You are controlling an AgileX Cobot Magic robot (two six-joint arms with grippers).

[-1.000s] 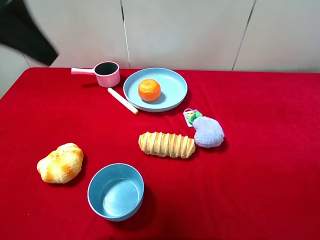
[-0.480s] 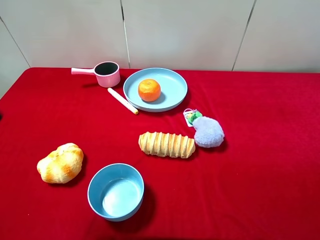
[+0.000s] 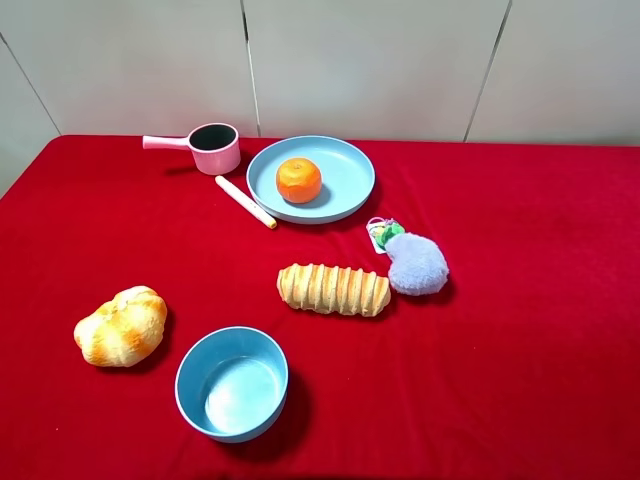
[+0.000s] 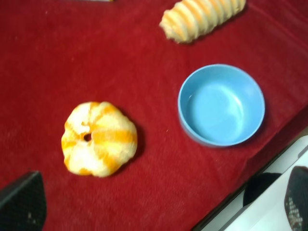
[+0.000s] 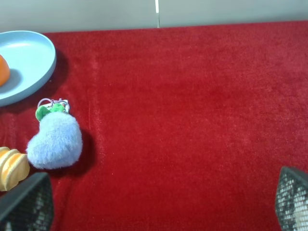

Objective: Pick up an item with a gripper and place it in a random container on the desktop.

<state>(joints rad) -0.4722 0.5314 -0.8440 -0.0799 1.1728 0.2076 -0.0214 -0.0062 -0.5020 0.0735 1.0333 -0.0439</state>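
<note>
The orange mandarin [image 3: 299, 180] lies on the wide light blue plate [image 3: 348, 178] at the back of the red desktop [image 3: 530, 330]. A sliver of the mandarin [image 5: 2, 70] and the plate's rim [image 5: 33, 62] show in the right wrist view. Neither arm shows in the exterior high view. My left gripper [image 4: 159, 202] is open and empty above the front left of the table, near the bread roll [image 4: 99, 138]. My right gripper [image 5: 159, 204] is open and empty over the bare cloth on the right.
A pink saucepan [image 3: 210, 148] and a white marker [image 3: 246, 202] lie left of the plate. A ridged bread loaf [image 3: 333, 289] and a lilac plush keychain [image 3: 414, 262] are mid-table. The bread roll [image 3: 121, 326] and a deep blue bowl [image 3: 232, 383] are at the front left.
A dark shape at the exterior view's upper left a second ago has left the frame. The objects on the table have not moved.
</note>
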